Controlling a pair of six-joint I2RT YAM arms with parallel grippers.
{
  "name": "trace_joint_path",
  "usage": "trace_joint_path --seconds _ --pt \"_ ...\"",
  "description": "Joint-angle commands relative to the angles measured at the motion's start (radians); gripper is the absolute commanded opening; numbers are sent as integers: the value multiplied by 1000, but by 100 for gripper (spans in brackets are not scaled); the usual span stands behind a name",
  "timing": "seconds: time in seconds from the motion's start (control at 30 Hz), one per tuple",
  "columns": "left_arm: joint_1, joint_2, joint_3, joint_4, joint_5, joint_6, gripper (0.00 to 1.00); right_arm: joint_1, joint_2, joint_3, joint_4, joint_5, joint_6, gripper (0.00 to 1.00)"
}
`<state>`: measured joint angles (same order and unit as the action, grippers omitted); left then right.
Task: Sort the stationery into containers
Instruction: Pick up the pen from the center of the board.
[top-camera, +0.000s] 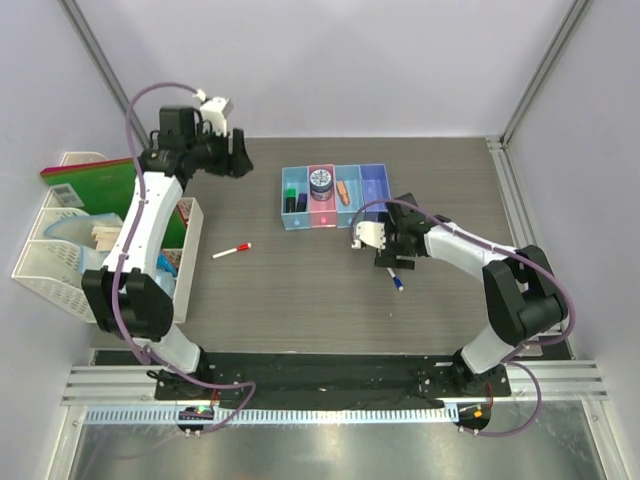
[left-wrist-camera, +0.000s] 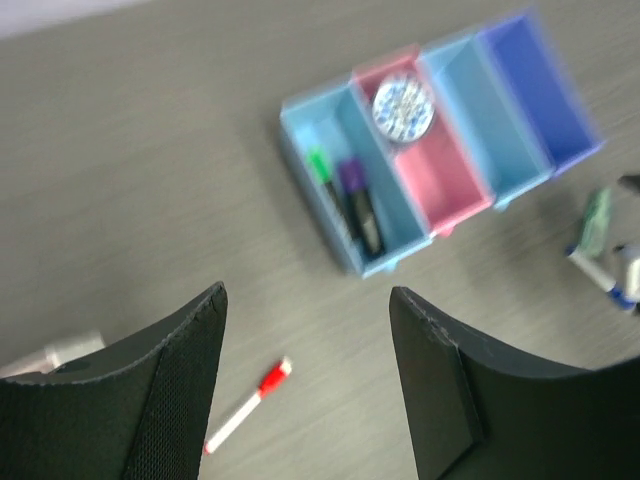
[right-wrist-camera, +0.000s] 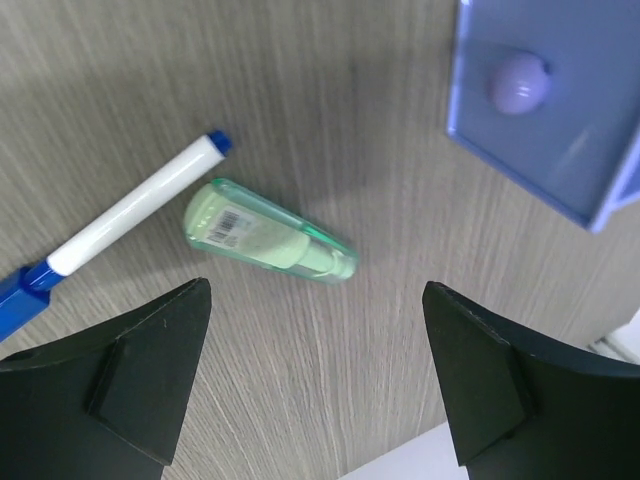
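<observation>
Bottle: green-white bottle (right-wrist-camera: 268, 243) lies flat on the counter (right-wrist-camera: 300, 90), just beside the blue-capped marker (right-wrist-camera: 130, 215), on the near side of the purple-blue bin (right-wrist-camera: 585, 60).
Right end effector (right-wrist-camera: 318, 300): spread, empty, over the bottle. Best to straddle its narrow width, clear of the marker, before pinching.
Left end effector (left-wrist-camera: 308, 300): spread, empty, raised at far left.

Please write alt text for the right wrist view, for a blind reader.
A green bottle lies on its side ahead of the open black fingers, beside a blue-capped white marker; a purple-blue bin shows top right.
</observation>
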<state>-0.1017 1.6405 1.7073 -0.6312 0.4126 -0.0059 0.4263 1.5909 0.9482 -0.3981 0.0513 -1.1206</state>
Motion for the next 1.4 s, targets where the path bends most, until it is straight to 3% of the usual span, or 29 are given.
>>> trace_joint_path --seconds 0.0,0.4,0.57,0.7,0.73,1.03,1.37 --pt "17 -79 -150 -90 -49 87 67 5 12 47 -48 -75 -91 93" --pt "30 -324 -320 -85 -133 132 69 -34 187 130 -111 -188 -111 89" --pt "33 -387 -370 -71 -136 136 72 -92 250 178 -128 -199 -71 81" --pt "33 -409 -383 -70 -143 142 73 -110 253 176 -148 -214 -61 64" --pt "33 -409 -388 -71 -143 144 73 -112 254 175 -160 -215 -55 52" --pt "36 -426 -422 -64 -120 129 74 -110 219 152 -200 -220 8 6" --pt "36 -444 -511 -47 -110 127 73 -110 -12 198 -268 -327 188 1"
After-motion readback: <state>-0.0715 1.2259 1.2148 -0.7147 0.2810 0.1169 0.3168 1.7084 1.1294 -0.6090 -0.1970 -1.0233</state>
